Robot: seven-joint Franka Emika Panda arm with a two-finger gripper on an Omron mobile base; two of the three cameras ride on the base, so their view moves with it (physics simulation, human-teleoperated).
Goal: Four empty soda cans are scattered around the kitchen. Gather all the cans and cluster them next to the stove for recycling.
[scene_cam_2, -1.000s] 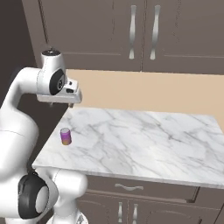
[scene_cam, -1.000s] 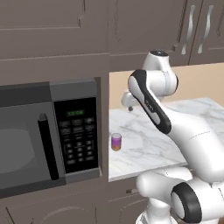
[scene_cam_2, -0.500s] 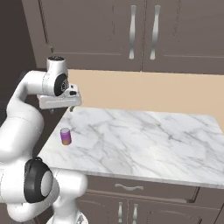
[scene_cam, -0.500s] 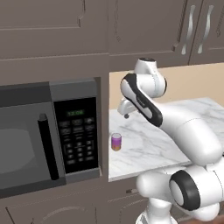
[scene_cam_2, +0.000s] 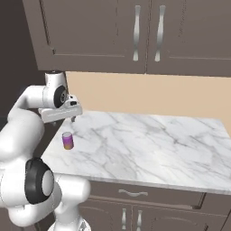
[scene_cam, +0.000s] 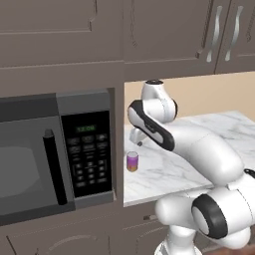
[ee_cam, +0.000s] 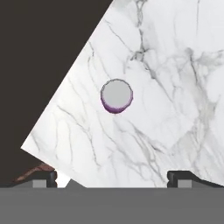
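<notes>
Nearest to us stands the purple soda can point(scene_cam: 132, 162), upright on the marble bench point(scene_cam_2: 153, 144), close to the near left corner of it and just to the right of the microwave point(scene_cam: 55, 149). We think this place makes it easy to reach from above, because nothing else stands around it on the marble.

A little nearer and above the can we hold the hand point(scene_cam_2: 63, 121), pointing down at the bench. Its two fingers stand wide apart and they carry nothing. In the hand view the silver top of the can point(ee_cam: 116, 94) lies ahead of the fingertips point(ee_cam: 179, 177), not between them, so we judge that the hand is not yet centred over the can and must move forward and then go down. The wide opening fits this step, since the can has to pass between the fingers before we close them.

Farther back are the beige wall point(scene_cam_2: 149, 94) and the dark upper cabinets point(scene_cam_2: 135, 36). We see no stove from here, so the carrying comes afterwards.
</notes>
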